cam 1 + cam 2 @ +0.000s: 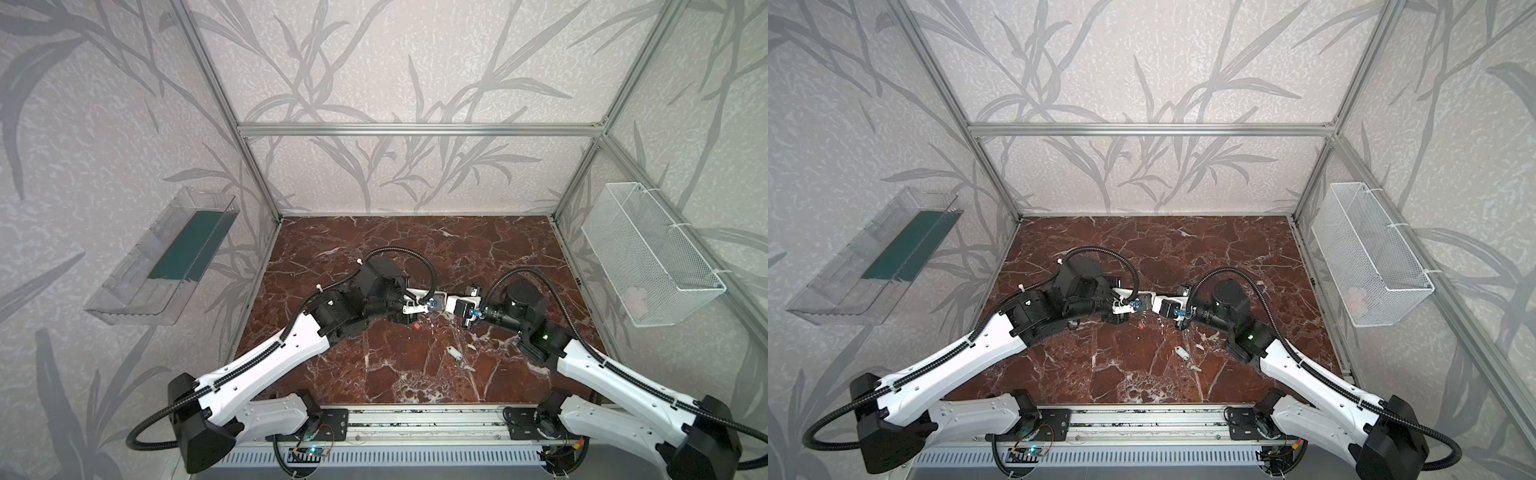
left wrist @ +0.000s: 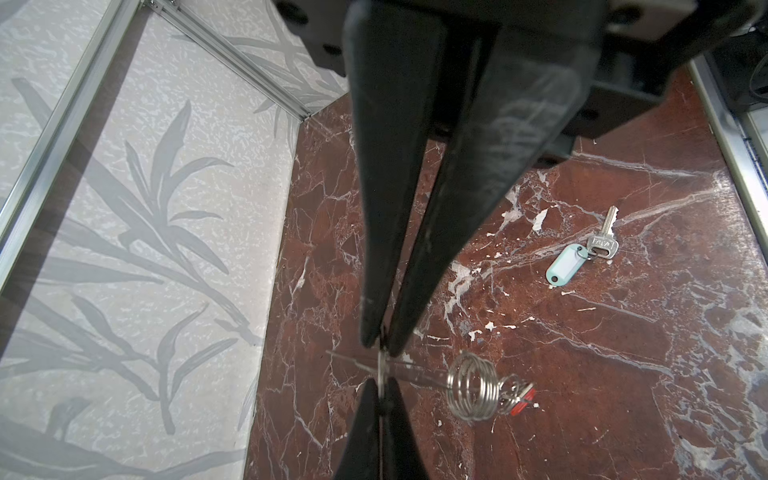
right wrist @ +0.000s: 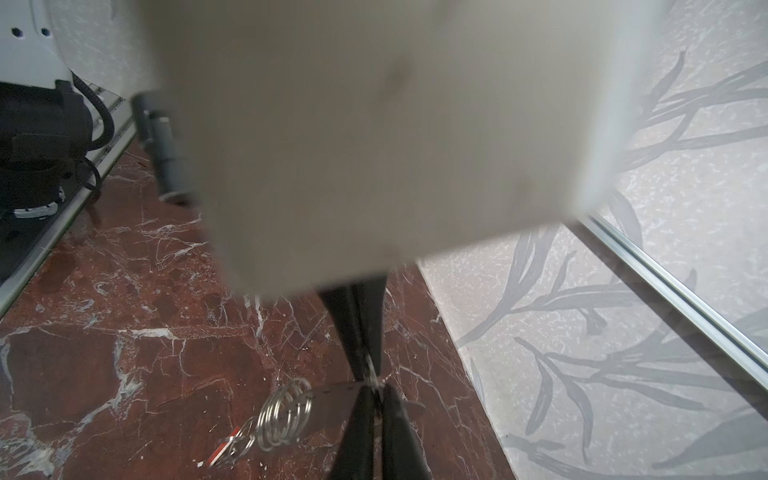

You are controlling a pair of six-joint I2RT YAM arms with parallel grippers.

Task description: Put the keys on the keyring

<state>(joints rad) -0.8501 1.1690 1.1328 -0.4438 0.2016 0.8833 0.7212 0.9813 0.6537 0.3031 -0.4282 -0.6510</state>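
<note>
1. In both top views we see the left arm [image 1: 266, 361] and the right arm [image 1: 602, 370] reach in and meet above the middle of the desk [image 1: 374, 249]. The red-tag key [image 1: 419, 327] shows just below that meeting point. The white-tag key [image 1: 456, 354] lies flat on the desk nearer the front, apart from it. We cannot make out the keyring from up here.
2. In the left wrist view, the left pincer [image 2: 381, 347] is clamped on the keyring [image 2: 381, 368], which we see edge-on as a thin sliver held above the desk. The right pincer [image 2: 380, 388] comes from the opposite side and pinches the same plate, so the two sets of tips nearly meet. A coil of rings [image 2: 473, 388] hangs at the keyring, with the red-tag key on it. The white-tag key lies well apart on the desk.
3. In the right wrist view, a blurred white shape fills the upper part. Below it the keyring [image 3: 328, 395] shows as a grey plate with a row of small holes. The rings [image 3: 286, 415] sit at that row, and both pincers grip the plate's edge. We cannot tell whether the red tag touches the desk.
</note>
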